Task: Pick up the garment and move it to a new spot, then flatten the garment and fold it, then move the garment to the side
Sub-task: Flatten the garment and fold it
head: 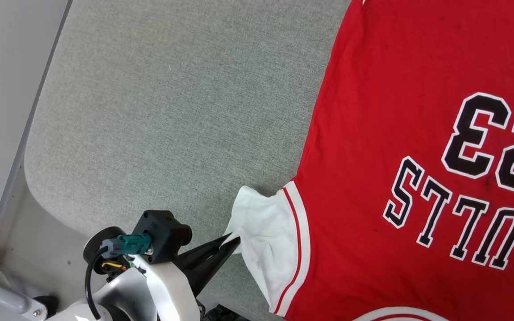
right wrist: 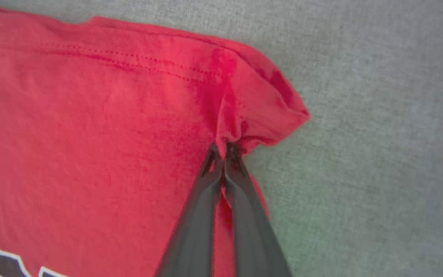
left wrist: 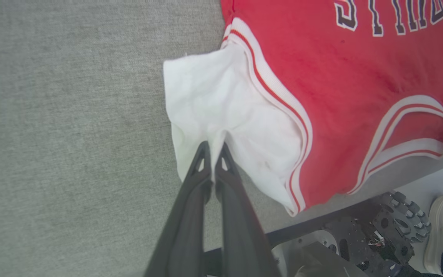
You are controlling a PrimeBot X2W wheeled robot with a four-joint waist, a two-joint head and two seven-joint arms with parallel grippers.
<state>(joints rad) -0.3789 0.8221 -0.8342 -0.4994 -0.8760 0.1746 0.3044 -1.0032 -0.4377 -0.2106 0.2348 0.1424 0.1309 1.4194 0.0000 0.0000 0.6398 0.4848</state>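
The red garment (head: 373,133) lies spread print side up on the grey padded table (head: 172,111), its "BULLS 23" lettering upside down in the head view. My left gripper (head: 232,240) is shut on the edge of the white sleeve (head: 261,232); the left wrist view shows the white cloth (left wrist: 221,107) bunched between the tips of that gripper (left wrist: 214,144). In the right wrist view my right gripper (right wrist: 221,145) is shut on a puckered fold at the garment's red hem corner (right wrist: 260,104), which is lifted and curled.
The table's rounded near-left corner (head: 38,187) and a pale wall (head: 2,111) lie to the left. Below the table edge the left wrist view shows the robot's wheeled base (left wrist: 394,227) and a person's white shoe (left wrist: 440,227). Bare grey surface (head: 150,89) stretches left of the garment.
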